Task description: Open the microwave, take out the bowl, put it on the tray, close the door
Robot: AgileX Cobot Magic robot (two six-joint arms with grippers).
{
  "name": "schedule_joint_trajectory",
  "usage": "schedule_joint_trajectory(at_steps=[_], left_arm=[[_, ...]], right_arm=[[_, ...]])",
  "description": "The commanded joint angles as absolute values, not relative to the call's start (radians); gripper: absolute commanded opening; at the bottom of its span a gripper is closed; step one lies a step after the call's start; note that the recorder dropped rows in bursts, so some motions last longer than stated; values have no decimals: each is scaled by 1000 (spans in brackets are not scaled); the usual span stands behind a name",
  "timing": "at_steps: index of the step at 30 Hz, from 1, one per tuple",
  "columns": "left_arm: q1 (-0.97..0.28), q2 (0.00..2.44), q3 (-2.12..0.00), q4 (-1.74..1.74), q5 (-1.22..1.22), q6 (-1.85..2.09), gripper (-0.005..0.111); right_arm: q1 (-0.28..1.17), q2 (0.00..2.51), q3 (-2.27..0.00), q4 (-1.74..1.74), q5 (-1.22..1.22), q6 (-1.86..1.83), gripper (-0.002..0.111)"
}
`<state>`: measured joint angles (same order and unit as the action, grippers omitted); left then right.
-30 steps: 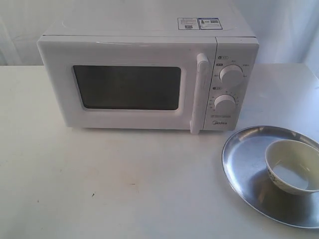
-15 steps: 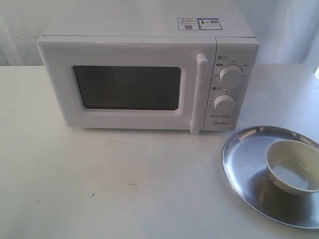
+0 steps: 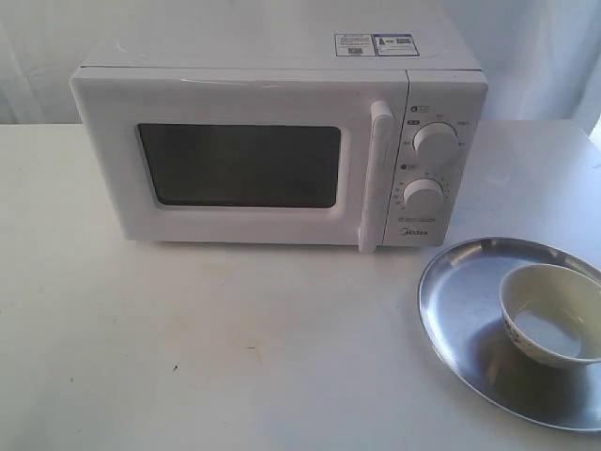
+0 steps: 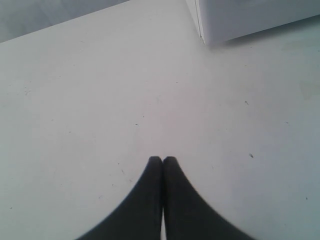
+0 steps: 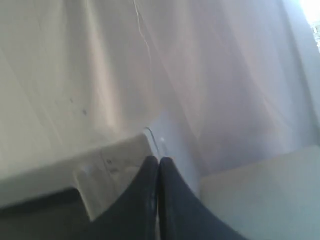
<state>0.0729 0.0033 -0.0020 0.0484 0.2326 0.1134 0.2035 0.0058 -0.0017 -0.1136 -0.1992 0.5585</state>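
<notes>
Two round white dials [image 3: 435,141] are seen stacked one above the other on the control panel of the microwave [image 3: 282,56], a white boxy unit set on the pale table [image 3: 235,348], with printed labels [image 3: 376,43] stuck on its top near the right front. The door [image 3: 235,103] is shut flush with the body, its dark rectangular window is framed in white, and a vertical white bar handle [image 3: 376,174] is carried at its right edge, just beside the dials. And over to the front right, the tray [image 3: 460,310] is found: large, round, shiny silver, with a shallow raised rim, lying flat on the table apart from the microwave and cut off by the picture's edge. The bowl [image 3: 549,315] is seated upright inside it, towards its right side, small and cream-white, with a small dark pattern on its outer wall. In the left wrist view the left gripper [image 4: 163,159] is closed, dark tips pressed together with nothing between them, over bare table with a white microwave corner beyond. The right gripper [image 5: 159,159] is likewise closed and empty, set against a white draped backdrop [image 5: 200,75]; the blurred white shape just past its tips cannot be made out.
</notes>
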Motion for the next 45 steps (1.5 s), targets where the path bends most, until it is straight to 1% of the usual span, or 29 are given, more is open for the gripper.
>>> schedule_joint_trajectory(at_steps=[1,3,8,12,18,45], left_arm=[[69,0,0,45,232,111,0],[69,0,0,45,232,111,0],[69,0,0,45,232,111,0],[69,0,0,45,232,111,0],[69,0,0,45,232,111,0],[69,0,0,45,232,111,0]], right_arm=[[197,0,0,-38,91,139,0],[197,0,0,22,212,-40,0],[126,0,0,27,305,-169,0],[107,0,0,27,305,-142,0],[107,0,0,27,305,6,0],[107,0,0,7,317,0,0]])
